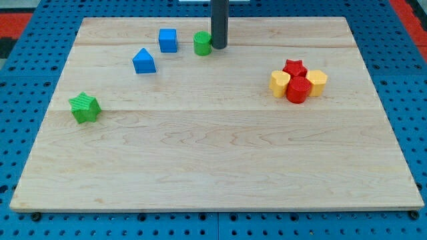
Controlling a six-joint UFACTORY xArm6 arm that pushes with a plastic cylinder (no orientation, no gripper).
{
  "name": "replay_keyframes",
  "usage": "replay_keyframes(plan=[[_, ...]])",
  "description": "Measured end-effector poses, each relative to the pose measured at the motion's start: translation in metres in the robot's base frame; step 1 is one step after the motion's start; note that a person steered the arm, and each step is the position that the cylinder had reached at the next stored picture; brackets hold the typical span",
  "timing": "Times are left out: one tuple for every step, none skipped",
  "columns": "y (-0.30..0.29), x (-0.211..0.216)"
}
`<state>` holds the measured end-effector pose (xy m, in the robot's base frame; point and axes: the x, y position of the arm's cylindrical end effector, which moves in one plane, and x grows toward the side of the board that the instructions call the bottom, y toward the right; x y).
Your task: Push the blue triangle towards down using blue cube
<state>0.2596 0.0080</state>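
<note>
The blue cube [168, 40] sits near the view's top, left of centre. The blue triangle [143, 61] lies just below and to the left of it, a small gap apart. My tip [219, 47] stands at the view's top centre, touching the right side of a green cylinder [203, 43]. The tip is well to the right of the blue cube, with the green cylinder between them.
A green star [85, 107] lies at the view's left. At the right, a red star [294, 68], a yellow heart [279, 83], a red cylinder [297, 90] and a yellow block [317, 81] are clustered. The wooden board [213, 160] ends on blue pegboard.
</note>
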Motion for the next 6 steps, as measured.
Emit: replay_keyframes(plan=[[-0.04,-0.009],[-0.076,-0.02],[-0.101,-0.02],[-0.114,0.0],[-0.131,0.028],[-0.136,0.054]])
